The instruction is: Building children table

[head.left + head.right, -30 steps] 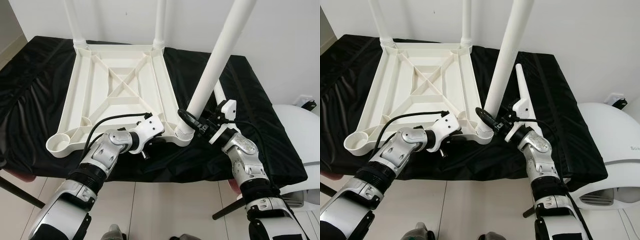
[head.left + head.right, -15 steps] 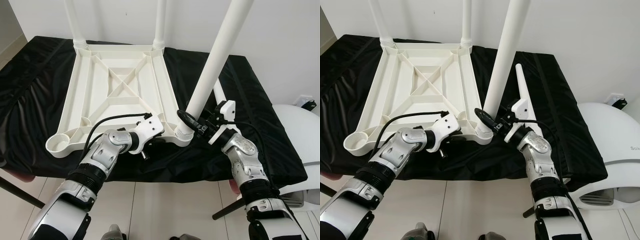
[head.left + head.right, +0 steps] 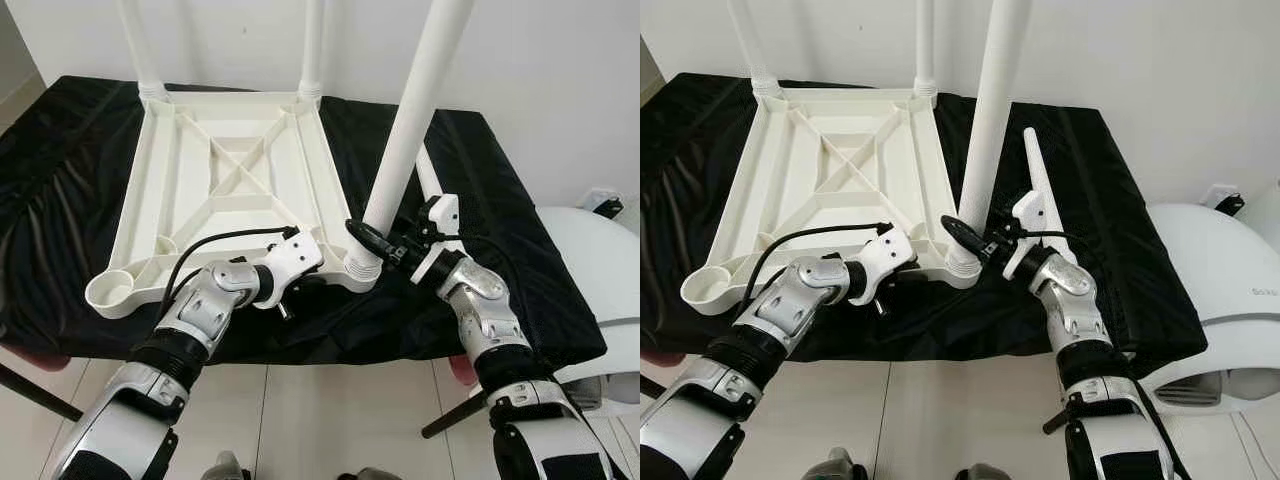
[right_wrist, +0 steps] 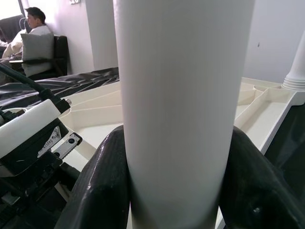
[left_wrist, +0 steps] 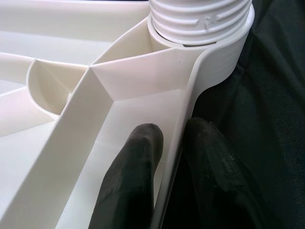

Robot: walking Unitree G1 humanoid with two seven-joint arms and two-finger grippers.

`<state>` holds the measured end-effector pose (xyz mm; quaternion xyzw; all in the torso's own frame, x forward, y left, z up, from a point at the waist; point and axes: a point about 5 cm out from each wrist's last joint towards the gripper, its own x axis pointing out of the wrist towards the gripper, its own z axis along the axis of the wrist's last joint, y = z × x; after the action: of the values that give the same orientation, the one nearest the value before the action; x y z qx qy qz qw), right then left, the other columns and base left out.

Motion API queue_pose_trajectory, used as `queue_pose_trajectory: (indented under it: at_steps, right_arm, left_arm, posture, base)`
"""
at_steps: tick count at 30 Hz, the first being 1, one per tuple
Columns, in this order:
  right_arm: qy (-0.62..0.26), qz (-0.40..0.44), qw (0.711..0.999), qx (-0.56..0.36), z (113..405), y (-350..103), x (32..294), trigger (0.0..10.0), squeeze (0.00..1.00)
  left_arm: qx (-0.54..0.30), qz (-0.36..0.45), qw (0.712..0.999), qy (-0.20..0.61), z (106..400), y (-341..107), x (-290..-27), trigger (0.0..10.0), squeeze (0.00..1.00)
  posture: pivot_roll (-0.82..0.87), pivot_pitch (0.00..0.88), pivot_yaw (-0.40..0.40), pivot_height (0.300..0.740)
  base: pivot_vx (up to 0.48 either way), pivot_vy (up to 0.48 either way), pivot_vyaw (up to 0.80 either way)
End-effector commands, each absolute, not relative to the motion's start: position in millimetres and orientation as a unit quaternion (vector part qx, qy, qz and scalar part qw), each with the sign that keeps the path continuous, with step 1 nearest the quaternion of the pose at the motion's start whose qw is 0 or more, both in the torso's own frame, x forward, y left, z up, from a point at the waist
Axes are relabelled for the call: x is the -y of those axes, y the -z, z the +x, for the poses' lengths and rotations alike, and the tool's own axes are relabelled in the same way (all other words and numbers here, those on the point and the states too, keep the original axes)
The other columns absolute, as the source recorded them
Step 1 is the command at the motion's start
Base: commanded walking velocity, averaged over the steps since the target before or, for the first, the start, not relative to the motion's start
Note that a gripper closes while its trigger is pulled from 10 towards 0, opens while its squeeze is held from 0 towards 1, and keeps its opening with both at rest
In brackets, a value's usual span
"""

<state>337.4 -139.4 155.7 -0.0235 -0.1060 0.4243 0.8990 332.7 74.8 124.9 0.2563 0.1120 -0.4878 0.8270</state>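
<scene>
Black-draped bench point(image 3: 520, 210), spread wide under everything. Upside-down white tabletop point(image 3: 225, 190) lying flat on it, ribbed underside up, with two legs point(image 3: 312, 45) already upright in the far corner sockets. Near-left corner socket point(image 3: 108, 291) open and empty. Fourth leg point(image 3: 427, 185) loose on the cloth, just beyond the right arm.

Third leg point(image 3: 405, 130) standing in the near-right corner socket point(image 3: 362, 268), leaning slightly toward the right; threaded collar visible at the socket mouth in the left wrist view, so probably not screwed fully home.

Right gripper point(image 3: 385, 245) wrapped low around that leg just above the socket, jaws closed on the tube, fingers point(image 4: 102, 186) pressing either side of it. Left gripper point(image 5: 169, 143) pinching the near rim of the tabletop close beside the same socket, jaws narrow, one finger inside the rim wall and one outside, steadying the slab.

Hollow moulded plastic by the look: light, stiff, smooth and likely slippery under rubber pads. Low grip on the leg sensible for turning it into the thread; a higher hold likely to lever it sideways and cross-thread. Rim wall thin but ribbed, a fair place to brace; tabletop liable to slide on the cloth if left unheld.
</scene>
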Motion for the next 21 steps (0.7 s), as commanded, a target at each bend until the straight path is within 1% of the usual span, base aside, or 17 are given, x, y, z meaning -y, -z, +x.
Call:
queue_pose_trajectory:
  at_steps: [1,13,18,21]
  right_arm:
    - [-0.432,-0.023,0.901,0.034,332,-126,136,10.0,0.0]
    - [-0.416,-0.004,0.909,0.04,322,-116,139,10.0,0.0]
    - [-0.39,0.005,0.92,0.037,320,-110,145,10.0,0.0]
    - [-0.387,0.005,0.921,0.038,320,-110,145,10.0,0.0]
  left_arm:
    - [-0.107,0.263,0.814,0.507,328,-125,-67,10.0,0.0]
    - [-0.103,0.263,0.815,0.507,328,-127,-67,10.0,0.0]
    - [-0.102,0.262,0.813,0.51,328,-128,-65,10.0,0.0]
    - [-0.102,0.262,0.812,0.511,328,-128,-65,10.0,0.0]
  posture:
    - [0.02,0.038,-0.044,0.74]
    - [0.02,0.043,-0.043,0.74]
    - [0.01,0.044,-0.038,0.74]
    - [0.01,0.044,-0.038,0.74]
  base:
    - [0.0,0.0,0.0]
    - [0.0,0.0,0.0]
    - [0.0,0.0,0.0]
    - [0.0,0.0,0.0]
